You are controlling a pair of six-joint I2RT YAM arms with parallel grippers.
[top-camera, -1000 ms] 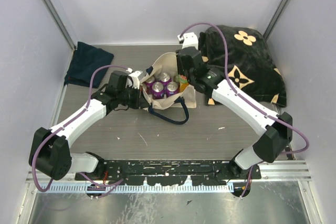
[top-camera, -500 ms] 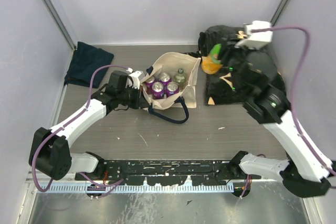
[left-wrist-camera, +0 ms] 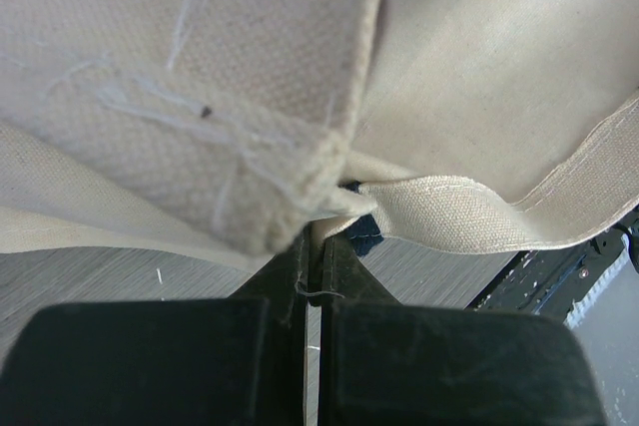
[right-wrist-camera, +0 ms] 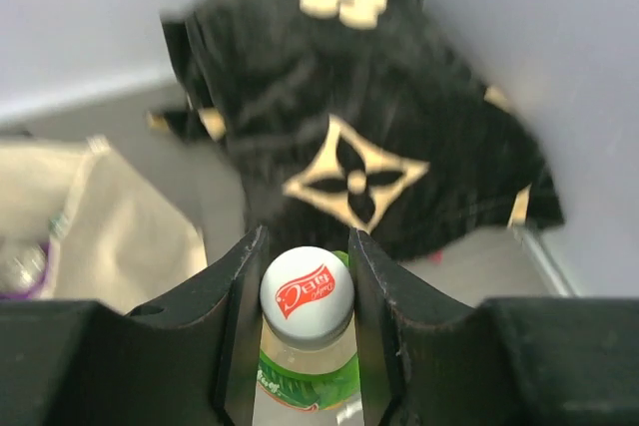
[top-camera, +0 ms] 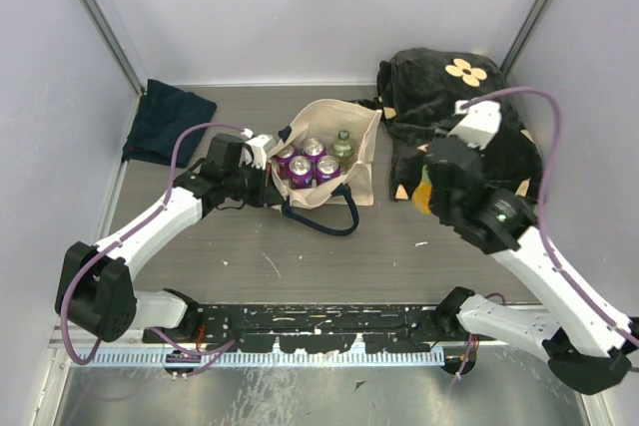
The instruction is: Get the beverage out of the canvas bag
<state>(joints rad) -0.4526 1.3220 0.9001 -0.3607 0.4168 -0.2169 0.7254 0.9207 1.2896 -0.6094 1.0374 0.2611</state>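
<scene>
Right gripper [right-wrist-camera: 306, 242]: jaws clamped on the neck of the beverage bottle [right-wrist-camera: 307, 291] (white cap, green label), outside the canvas bag [top-camera: 362, 162] and beside the black flower-print bag [top-camera: 449, 97]. Left gripper [left-wrist-camera: 312, 251]: jaws pressed together on the canvas bag's rim. Purple cans [top-camera: 300, 167] stand inside the bag.

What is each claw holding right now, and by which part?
The right claw grips the bottle around its white-capped top. The left claw pinches the canvas bag by the hem of its rim.
</scene>
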